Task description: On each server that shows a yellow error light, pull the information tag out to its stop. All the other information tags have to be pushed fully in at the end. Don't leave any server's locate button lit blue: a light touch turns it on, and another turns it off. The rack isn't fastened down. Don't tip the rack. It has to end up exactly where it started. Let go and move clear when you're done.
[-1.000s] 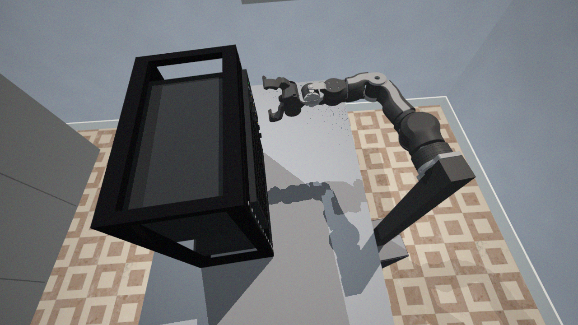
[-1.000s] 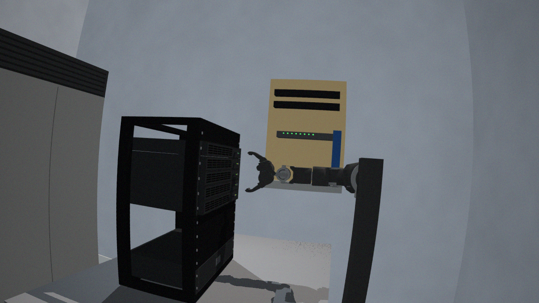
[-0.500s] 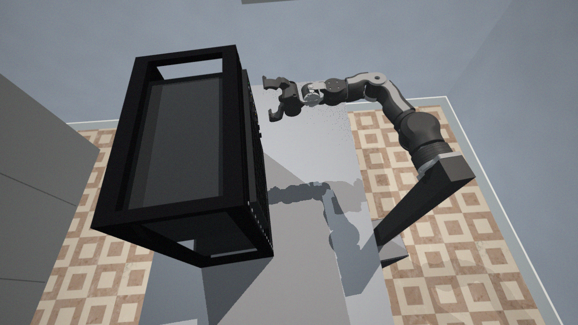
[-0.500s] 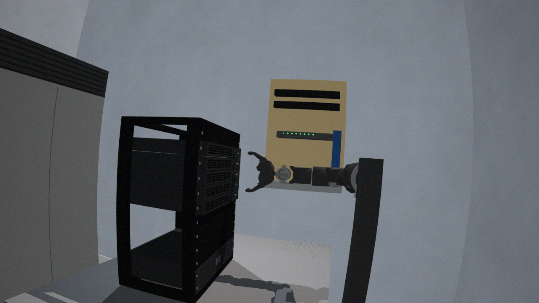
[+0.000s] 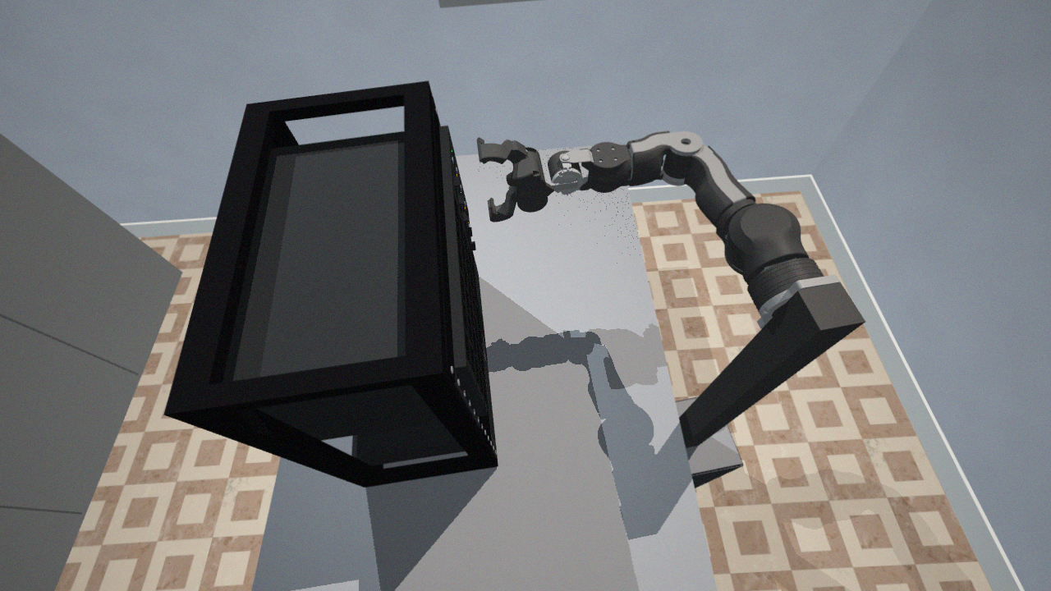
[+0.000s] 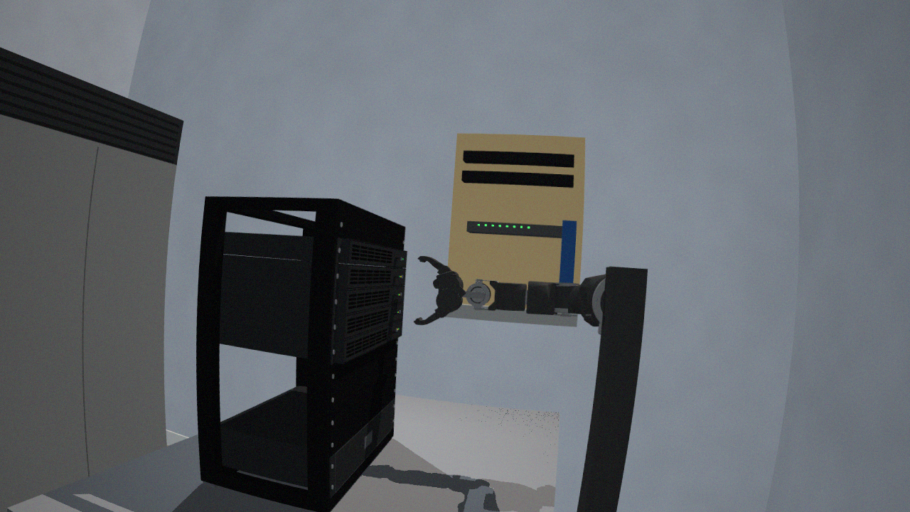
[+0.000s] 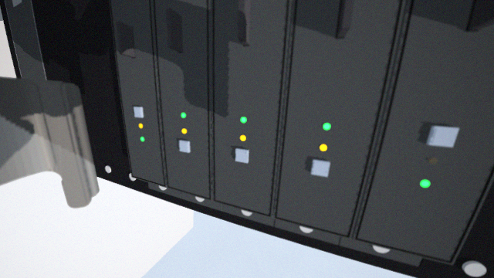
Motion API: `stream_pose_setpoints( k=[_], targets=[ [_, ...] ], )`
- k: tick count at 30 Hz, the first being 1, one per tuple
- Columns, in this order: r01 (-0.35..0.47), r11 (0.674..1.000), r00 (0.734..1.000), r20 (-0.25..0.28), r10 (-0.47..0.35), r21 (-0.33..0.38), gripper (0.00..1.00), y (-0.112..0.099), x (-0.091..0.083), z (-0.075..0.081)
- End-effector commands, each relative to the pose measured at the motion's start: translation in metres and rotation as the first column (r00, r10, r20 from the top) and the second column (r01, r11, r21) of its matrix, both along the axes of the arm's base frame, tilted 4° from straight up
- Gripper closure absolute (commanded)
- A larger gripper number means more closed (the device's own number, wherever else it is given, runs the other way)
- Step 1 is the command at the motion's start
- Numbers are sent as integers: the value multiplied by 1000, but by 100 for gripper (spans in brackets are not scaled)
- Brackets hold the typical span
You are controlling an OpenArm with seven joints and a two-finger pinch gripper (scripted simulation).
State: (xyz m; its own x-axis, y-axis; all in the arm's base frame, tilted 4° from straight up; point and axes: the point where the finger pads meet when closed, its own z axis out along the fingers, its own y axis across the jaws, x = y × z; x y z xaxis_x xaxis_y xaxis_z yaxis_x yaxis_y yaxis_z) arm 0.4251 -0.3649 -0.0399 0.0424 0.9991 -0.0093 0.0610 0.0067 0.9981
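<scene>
The jaws (image 5: 488, 181) (image 6: 419, 290) are released, spread wide with nothing between them. Their open side faces the front of a black, upright rack (image 5: 426, 220) (image 6: 321, 318) (image 7: 102, 154), with a gap separating the fingertips from it; nothing touches. The rack stands on a pale desk (image 5: 543, 441) (image 6: 445, 414).

Directly ahead of the jaws, in the upper part of the rack, is a stack of five dark servers (image 6: 369, 292) (image 7: 247, 174). From the side, one finger reaches forward above the other, and the nearest server edges lie just beyond their tips.

The wrist view, looking past one grey finger (image 7: 73, 135) at the left edge, shows the five fronts as tall strips side by side. The four strips nearer that finger each have a lit yellow light (image 7: 323, 147) and a green light (image 7: 326, 127). The strip farthest from the finger has a green light and a dim, brownish spot where the others glow yellow. Every strip carries a square, pale button (image 7: 320, 168); none glows blue.

Dark upright shapes sit higher on the strips, partly in shadow, away from the jaws' grasp. I cannot tell which are information tags or how far any tag is pulled out.

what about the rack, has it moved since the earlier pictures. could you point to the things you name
No, the rack (image 5: 424, 220) (image 6: 323, 318) (image 7: 102, 154) stands just as before against the robot's stand (image 5: 756, 364) (image 6: 623, 382) in the top view.
</scene>
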Motion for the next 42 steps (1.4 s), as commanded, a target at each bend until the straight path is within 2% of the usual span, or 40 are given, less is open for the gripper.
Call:
stream_pose_setpoints(
  k=[1, 19, 21, 23, 26, 42],
  targets=[
    [1, 1000, 1000, -4, -1, -1, 0, 0, 0, -1],
    [1, 1000, 1000, -4, -1, -1, 0, 0, 0, 0],
    [1, 1000, 1000, -4, -1, -1, 0, 0, 0, 9],
    [1, 1000, 1000, 2, -1, -1, 0, 0, 2, 28],
    [1, 1000, 1000, -5, -1, -1, 0, 0, 2, 41],
    [0, 1000, 1000, -4, 0, -1, 0, 1, 2, 42]
  ],
)
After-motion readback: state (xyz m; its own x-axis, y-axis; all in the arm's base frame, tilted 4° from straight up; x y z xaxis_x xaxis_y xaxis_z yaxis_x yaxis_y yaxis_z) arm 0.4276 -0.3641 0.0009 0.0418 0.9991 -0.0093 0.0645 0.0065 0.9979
